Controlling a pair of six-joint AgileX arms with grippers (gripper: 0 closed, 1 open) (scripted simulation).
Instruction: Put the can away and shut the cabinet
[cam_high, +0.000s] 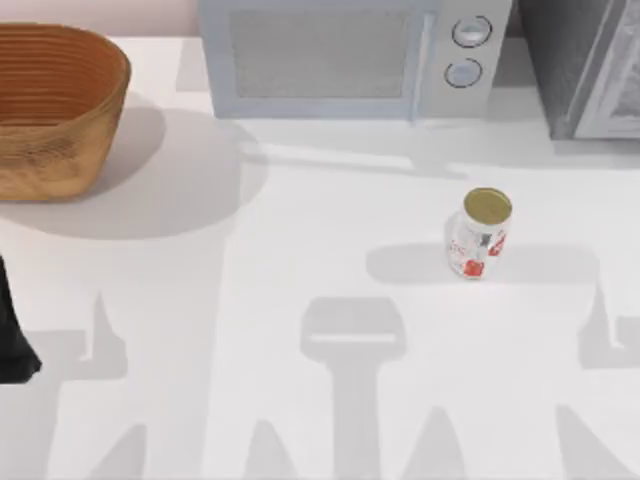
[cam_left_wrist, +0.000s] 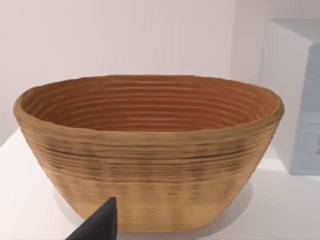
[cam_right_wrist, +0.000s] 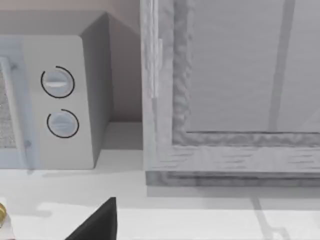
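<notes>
From above, the can (cam_high: 478, 234) stands upright on the white tabletop (cam_high: 300, 250), right of centre, free of any grasp, with the cabinet (cam_high: 585, 65) at the far right corner, so it likely awaits pickup. The left arm (cam_high: 12, 340) sits at the left edge, seemingly parked. In the left wrist view a dark fingertip (cam_left_wrist: 100, 225) faces the basket (cam_left_wrist: 150, 165); I cannot tell its fingers' state. In the right wrist view, a fingertip (cam_right_wrist: 100, 225) faces the cabinet's panelled door; its state is equally unclear.
</notes>
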